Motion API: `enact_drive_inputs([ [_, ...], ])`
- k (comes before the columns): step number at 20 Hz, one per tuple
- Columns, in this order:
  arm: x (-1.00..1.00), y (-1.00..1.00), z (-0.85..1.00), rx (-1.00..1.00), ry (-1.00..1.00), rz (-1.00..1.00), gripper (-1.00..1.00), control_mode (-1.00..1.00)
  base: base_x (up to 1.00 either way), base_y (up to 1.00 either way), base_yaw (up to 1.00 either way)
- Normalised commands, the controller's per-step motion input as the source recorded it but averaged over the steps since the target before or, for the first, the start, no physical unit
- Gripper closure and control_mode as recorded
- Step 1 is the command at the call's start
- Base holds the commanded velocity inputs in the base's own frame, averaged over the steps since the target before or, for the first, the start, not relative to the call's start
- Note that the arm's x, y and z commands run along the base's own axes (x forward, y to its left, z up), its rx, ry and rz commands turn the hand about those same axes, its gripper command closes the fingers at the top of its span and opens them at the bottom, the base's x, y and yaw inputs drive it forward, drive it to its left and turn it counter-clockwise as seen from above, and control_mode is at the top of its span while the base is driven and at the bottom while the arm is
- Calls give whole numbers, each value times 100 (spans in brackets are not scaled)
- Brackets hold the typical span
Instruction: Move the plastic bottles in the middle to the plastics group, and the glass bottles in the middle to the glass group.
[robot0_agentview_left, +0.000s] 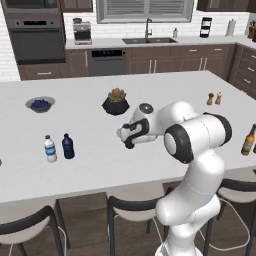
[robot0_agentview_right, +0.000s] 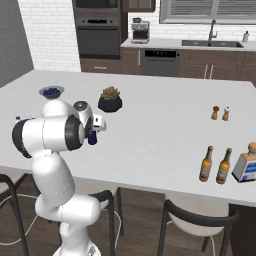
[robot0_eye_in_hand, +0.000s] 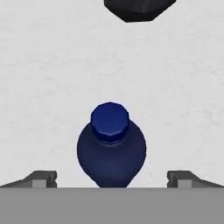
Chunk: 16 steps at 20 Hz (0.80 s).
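Navy bottle (robot0_eye_in_hand: 111, 146) stands upright on the white counter (robot0_agentview_left: 165, 85), directly below the gripper (robot0_eye_in_hand: 111, 179); jaws wide apart, one fingertip (robot0_eye_in_hand: 43, 178) on each side of the bottle, not touching it. From the left base view just the bottle's lower part peeks out under the hand; same in the right base view. Second navy bottle (robot0_agentview_left: 68, 146) stands at the counter's left end, just beside the clear bottle (robot0_agentview_left: 50, 149) with the blue label, both upright. Two amber bottles (robot0_agentview_right: 206, 164) stand side by side near the right front edge, next to a squat bottle with a blue label (robot0_agentview_right: 246, 163). Potted plant (robot0_agentview_left: 116, 102) sits beyond the gripper; blue bowl (robot0_agentview_left: 40, 104) far left; two shakers (robot0_agentview_left: 214, 98) far right.
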Motion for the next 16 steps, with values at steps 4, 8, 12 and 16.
enact_drive_inputs([
  [4, 20, 0, 0, 0, 0, 0, -100, -100, 0, 0, 0],
  [8, 8, 0, 0, 0, 0, 0, -100, -100, 0, 0, 0],
  [12, 3, 0, -1, 0, 0, 0, -100, -100, 0, 0, 0],
  [16, 0, 0, 0, 0, 0, 0, -100, -100, 0, 0, 0],
])
